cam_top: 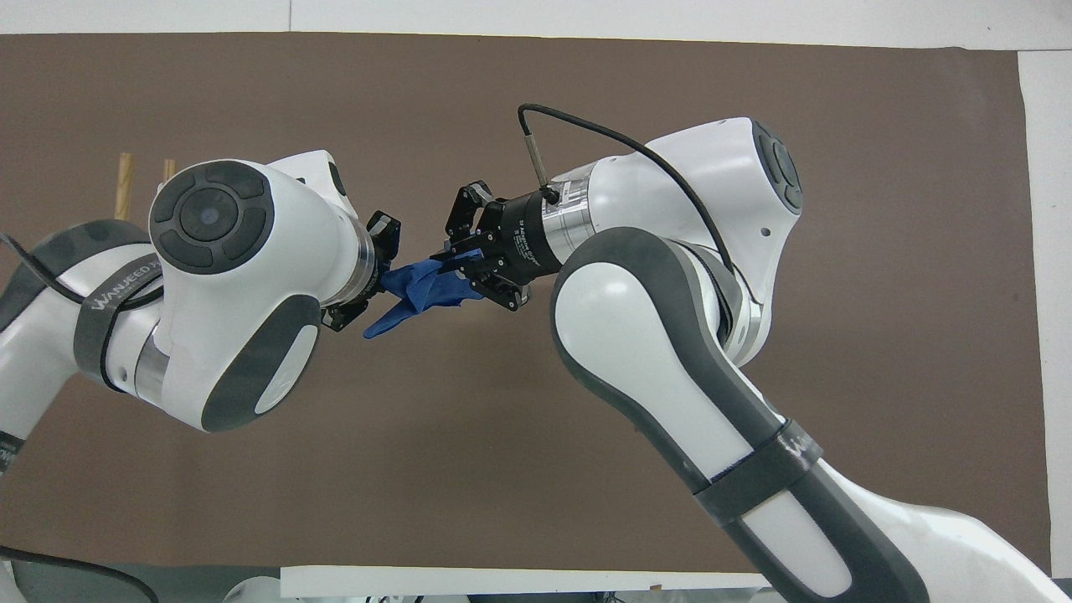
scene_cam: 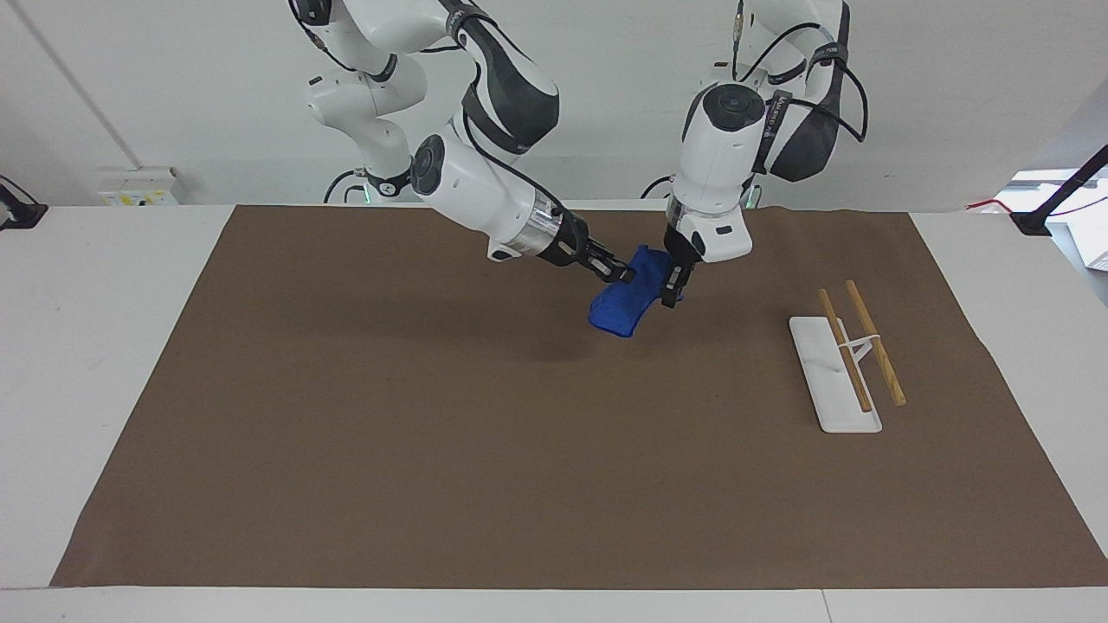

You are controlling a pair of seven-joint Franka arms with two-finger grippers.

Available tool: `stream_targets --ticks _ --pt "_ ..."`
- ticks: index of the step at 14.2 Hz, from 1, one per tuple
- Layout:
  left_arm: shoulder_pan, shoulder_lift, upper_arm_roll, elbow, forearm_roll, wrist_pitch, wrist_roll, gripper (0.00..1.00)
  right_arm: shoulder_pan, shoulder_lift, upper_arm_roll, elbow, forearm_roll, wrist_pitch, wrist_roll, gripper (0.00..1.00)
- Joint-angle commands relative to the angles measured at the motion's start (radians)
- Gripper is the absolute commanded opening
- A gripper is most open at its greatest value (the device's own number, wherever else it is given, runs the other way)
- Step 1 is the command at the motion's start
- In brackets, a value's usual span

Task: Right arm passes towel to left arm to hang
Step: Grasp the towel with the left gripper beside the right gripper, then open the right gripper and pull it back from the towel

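The blue towel [scene_cam: 625,305] hangs in the air over the brown mat, bunched; it also shows in the overhead view [cam_top: 416,289]. My right gripper [scene_cam: 620,275] is shut on the towel's upper edge and shows in the overhead view [cam_top: 456,261] too. My left gripper [scene_cam: 670,291] points down beside the towel, at its end toward the left arm's side. In the overhead view the left gripper [cam_top: 366,275] is open, with that end of the towel between its fingers.
A white rack base [scene_cam: 833,374] with two wooden rods [scene_cam: 875,343] stands on the brown mat [scene_cam: 433,433] toward the left arm's end of the table. The rod tips [cam_top: 124,184] show past the left arm in the overhead view.
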Motion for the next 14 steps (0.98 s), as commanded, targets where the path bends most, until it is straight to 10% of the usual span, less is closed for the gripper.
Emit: stream_targets --ticks 1,5,7,8,14 --pt "-0.012 -0.017 0.014 -0.013 -0.014 -0.003 -0.002 0.00 0.006 -0.007 -0.001 -0.019 0.022 0.020 -0.003 0.00" --pt "0.007 -0.014 0.020 0.016 -0.014 -0.006 0.037 0.00 0.022 -0.009 -0.001 -0.021 0.022 0.042 0.000 0.14" --pt "0.027 -0.016 0.025 0.062 -0.014 -0.048 0.073 0.00 0.027 -0.009 -0.002 -0.021 -0.001 0.043 -0.010 0.85" --pt "0.042 -0.016 0.025 0.088 -0.014 -0.080 0.108 0.00 0.036 -0.007 -0.002 -0.019 -0.049 0.046 -0.033 1.00" --pt "0.241 -0.029 0.028 0.108 -0.010 -0.131 0.359 0.00 -0.114 -0.003 -0.004 -0.018 -0.553 0.025 -0.600 1.00"
